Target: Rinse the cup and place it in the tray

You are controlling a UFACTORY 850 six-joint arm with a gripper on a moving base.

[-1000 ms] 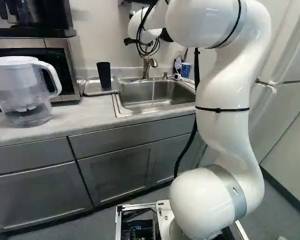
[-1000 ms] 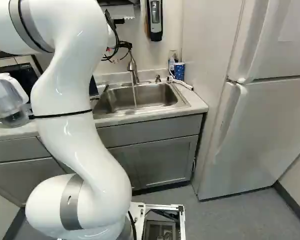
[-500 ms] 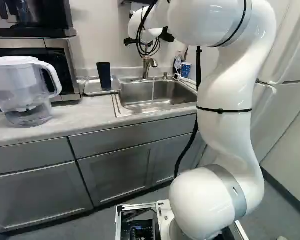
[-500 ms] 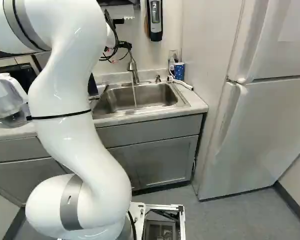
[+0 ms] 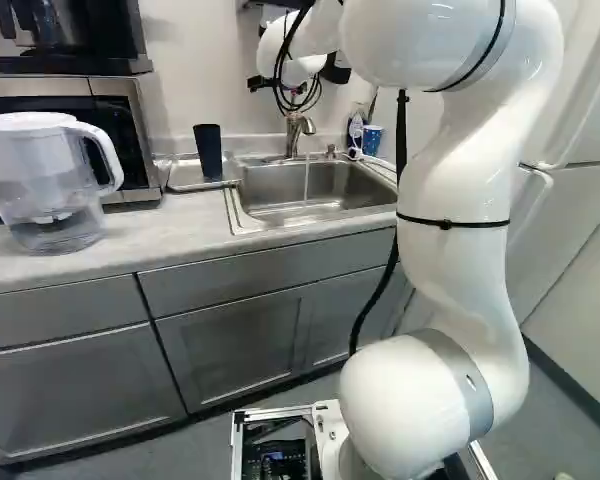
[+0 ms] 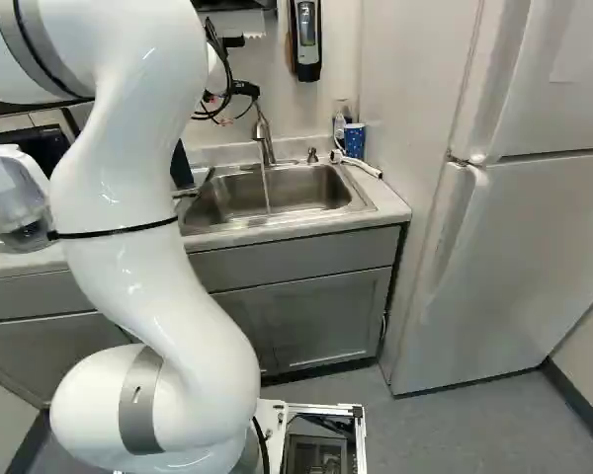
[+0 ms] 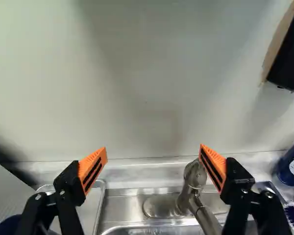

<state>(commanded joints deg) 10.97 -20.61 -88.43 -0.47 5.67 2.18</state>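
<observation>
Left of the faucet (image 5: 294,130), the dark cup (image 5: 208,152) stands in the tray (image 5: 183,176), likely light, stiff and slippery if wet, best gripped mid-side, while the claw (image 7: 153,148) hangs near the faucet, spread wide and empty.

The end effector (image 5: 261,82) holds its fingers (image 7: 94,165) wide apart.

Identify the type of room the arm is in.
Most likely a kitchenette or break room: a sink with running water, a refrigerator, and a water filter pitcher on the counter.
</observation>
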